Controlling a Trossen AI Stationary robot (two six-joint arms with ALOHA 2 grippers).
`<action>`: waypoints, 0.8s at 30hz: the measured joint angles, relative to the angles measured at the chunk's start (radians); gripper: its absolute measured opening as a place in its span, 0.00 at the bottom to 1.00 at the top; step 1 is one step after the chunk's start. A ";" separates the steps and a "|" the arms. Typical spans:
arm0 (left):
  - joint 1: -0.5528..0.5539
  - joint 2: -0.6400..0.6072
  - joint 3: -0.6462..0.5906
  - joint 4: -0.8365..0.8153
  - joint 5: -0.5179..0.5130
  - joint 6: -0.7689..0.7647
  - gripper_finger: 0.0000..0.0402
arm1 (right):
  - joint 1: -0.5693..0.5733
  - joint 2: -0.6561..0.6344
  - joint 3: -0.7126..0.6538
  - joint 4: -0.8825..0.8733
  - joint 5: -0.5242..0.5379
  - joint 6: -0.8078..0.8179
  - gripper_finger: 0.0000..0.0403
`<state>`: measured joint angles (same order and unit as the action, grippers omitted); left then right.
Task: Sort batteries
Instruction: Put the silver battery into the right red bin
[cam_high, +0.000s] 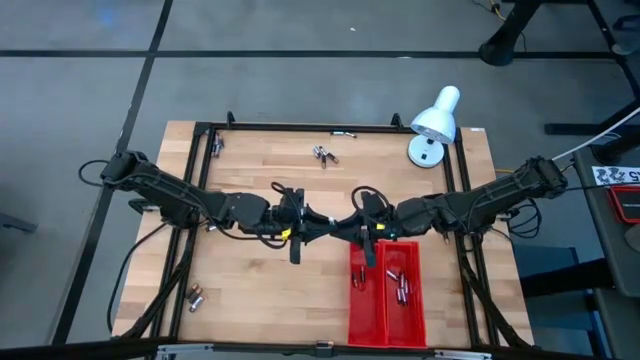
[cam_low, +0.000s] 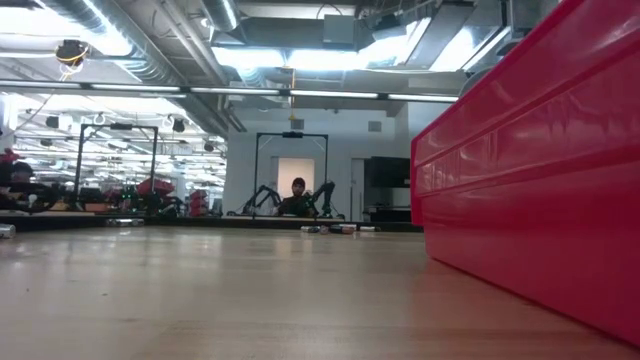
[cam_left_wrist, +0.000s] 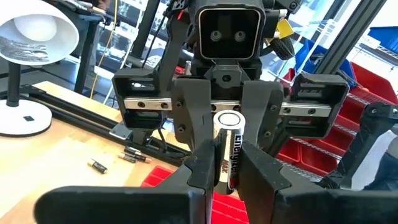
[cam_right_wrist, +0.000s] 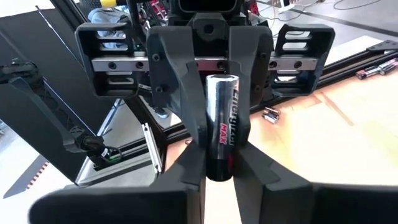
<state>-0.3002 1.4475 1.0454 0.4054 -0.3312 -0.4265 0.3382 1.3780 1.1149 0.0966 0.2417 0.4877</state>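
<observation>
One battery (cam_left_wrist: 229, 146), silvery with dark print, stands upright in the air over the middle of the table. My two grippers meet at it, facing each other. My left gripper (cam_high: 312, 226) comes from the table's left and my right gripper (cam_high: 356, 228) from the right, and both are shut on the battery. The left wrist view shows my left gripper (cam_left_wrist: 227, 177) near and my right gripper (cam_left_wrist: 229, 134) behind the battery. In the right wrist view the battery (cam_right_wrist: 222, 118) stands between my right gripper's fingers. My left gripper pinches the battery's round side (cam_left_wrist: 227, 163) between its two fingers, coming level from the table's left. The battery stands upright across the fingers, clear of the table. My right gripper pinches the same battery's round side (cam_right_wrist: 219, 155) between its two fingers, level from the table's right. Its fingers (cam_left_wrist: 200, 124) stand on either side of the cell, opposite my left gripper's.
A red tray (cam_high: 387, 325) with two compartments lies at the near right, with a few batteries (cam_high: 400, 286) in it. Loose batteries lie at the far middle (cam_high: 323, 154) and near left (cam_high: 195, 295). A white lamp (cam_high: 432, 125) stands at the far right. A black frame (cam_high: 300, 127) rims the table.
</observation>
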 joint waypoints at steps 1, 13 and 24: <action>0.001 0.000 0.000 0.000 0.001 -0.003 0.12 | 0.000 0.000 0.000 -0.001 0.000 -0.002 0.12; -0.010 0.000 0.001 -0.043 -0.006 0.041 0.33 | 0.002 0.000 0.000 -0.002 -0.003 -0.029 0.12; -0.004 -0.001 0.002 -0.087 -0.024 0.024 0.56 | 0.002 0.000 0.000 -0.001 -0.003 -0.048 0.12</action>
<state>-0.3038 1.4464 1.0470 0.3186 -0.3553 -0.4023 0.3397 1.3785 1.1145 0.0955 0.2392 0.4397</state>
